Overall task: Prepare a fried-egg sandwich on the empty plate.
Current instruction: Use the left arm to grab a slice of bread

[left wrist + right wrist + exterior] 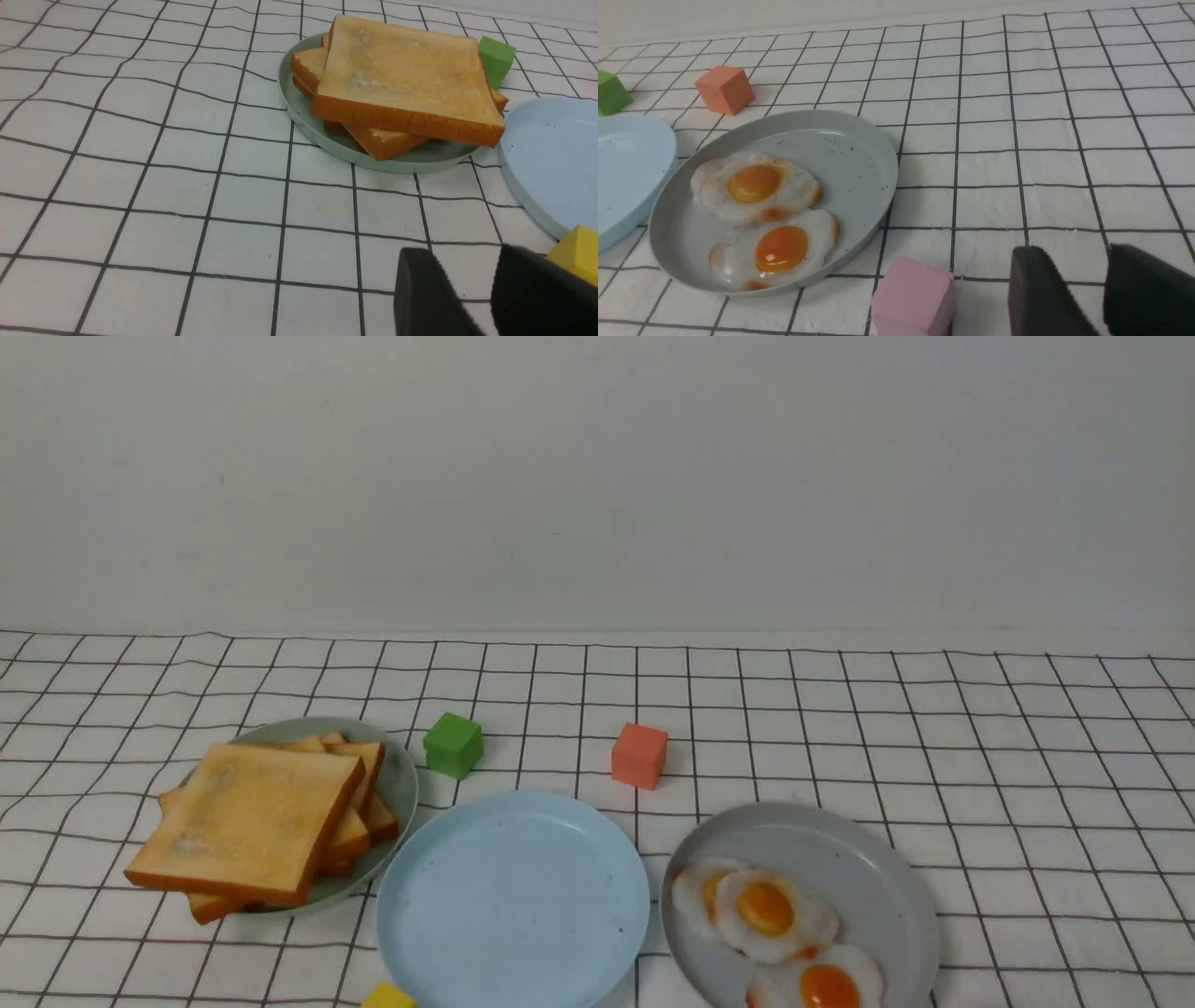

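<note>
While the light-blue plate [513,901] is left bare in the middle of the grid-lined table [1055,803], it's pretty well hemmed in by other stuff. On its left, toast slices [247,821] are piled crookedly on the pale green plate [403,793], with one big slice laid across the top and its edge poked out past the rim. On its right, fried eggs [766,907] are grouped on the grey plate [864,859], two of them overlapped and another set right by them, so the bread and eggs are still split between two plates and no sandwich is stacked yet. As for blocks, a green one [454,745] is parked behind the gap between the green and blue plates, and an orange-red one [639,756] is placed behind the gap between the blue and grey ones. A yellow block [387,997] is seen at the near left edge of the blue plate, partly cut off in the front view, and a pink block [913,296] is spotted near the grey plate in the right wrist view. The left gripper [467,261] is held open with nothing gripped, and the yellow block is partly covered by one of its fingers in the wrist view. The right gripper [1083,259] is held open too, nothing pinched, with bare tablecloth seen between its fingertips.
</note>
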Action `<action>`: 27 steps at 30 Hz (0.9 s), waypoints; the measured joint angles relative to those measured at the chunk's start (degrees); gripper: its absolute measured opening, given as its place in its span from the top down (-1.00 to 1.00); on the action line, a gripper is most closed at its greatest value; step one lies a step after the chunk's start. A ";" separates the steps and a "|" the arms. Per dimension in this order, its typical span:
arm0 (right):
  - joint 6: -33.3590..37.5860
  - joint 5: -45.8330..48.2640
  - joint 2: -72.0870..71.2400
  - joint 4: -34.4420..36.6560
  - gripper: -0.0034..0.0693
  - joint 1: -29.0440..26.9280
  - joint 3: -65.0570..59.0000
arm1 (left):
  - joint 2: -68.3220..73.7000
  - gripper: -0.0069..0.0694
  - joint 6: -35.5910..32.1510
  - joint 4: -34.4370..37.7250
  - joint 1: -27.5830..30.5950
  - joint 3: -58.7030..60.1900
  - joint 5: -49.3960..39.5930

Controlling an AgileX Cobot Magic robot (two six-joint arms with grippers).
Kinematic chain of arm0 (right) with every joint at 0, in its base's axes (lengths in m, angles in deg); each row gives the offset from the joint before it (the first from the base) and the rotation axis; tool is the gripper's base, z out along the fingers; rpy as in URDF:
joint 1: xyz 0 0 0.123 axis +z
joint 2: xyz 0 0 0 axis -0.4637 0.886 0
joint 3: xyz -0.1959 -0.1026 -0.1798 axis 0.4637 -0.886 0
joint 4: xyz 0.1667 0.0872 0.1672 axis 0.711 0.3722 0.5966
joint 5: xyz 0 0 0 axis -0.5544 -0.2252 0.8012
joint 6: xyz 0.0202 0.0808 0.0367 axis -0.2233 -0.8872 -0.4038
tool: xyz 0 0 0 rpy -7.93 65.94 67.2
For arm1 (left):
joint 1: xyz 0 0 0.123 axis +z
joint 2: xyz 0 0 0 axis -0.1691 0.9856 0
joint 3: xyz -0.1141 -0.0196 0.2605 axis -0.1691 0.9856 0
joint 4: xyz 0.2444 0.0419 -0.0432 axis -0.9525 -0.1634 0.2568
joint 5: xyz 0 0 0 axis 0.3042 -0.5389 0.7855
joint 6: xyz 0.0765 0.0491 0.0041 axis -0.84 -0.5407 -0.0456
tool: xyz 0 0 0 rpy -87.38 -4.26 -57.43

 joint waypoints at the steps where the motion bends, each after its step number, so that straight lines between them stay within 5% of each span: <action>1: 0.00 0.00 0.00 0.00 0.24 0.00 0.00 | 0.00 0.19 0.00 0.00 0.00 0.00 0.00; 27: 0.00 -0.10 0.00 -3.62 0.24 0.00 0.00 | 0.00 0.19 0.00 0.00 0.00 0.00 0.00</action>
